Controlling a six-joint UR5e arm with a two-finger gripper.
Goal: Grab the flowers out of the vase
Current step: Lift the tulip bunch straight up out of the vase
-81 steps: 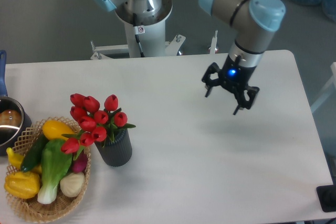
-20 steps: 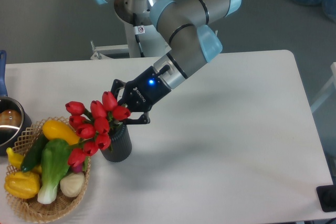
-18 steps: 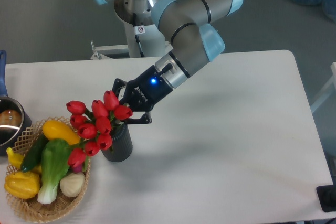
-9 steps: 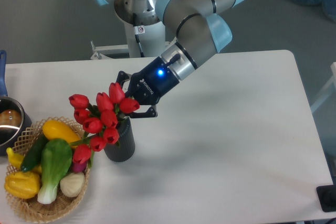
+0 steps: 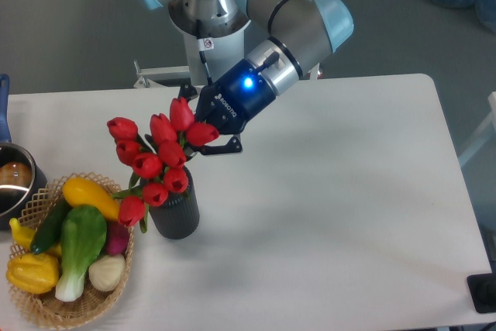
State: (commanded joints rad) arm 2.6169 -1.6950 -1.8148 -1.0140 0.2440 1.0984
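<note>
While the pincer [image 5: 203, 131] grips the flowers [image 5: 157, 162], stems reach the vase [image 5: 174, 211].

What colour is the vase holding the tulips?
Dark grey, nearly black, with ribbed sides: the vase, clearest in the fixed camera view.

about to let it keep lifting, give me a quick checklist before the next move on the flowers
1. Pincer shut on the flowers: ok, the bunch is rising with it.
2. Flowers clear of the vase: not ok, stems still run down to its mouth.
3. Vase upright on the table: ok.
4. Bunch in one piece: ok, no bloom seen on the table.
5. Basket apart from the vase: ok, though the lowest tulip overhangs its rim.
</note>
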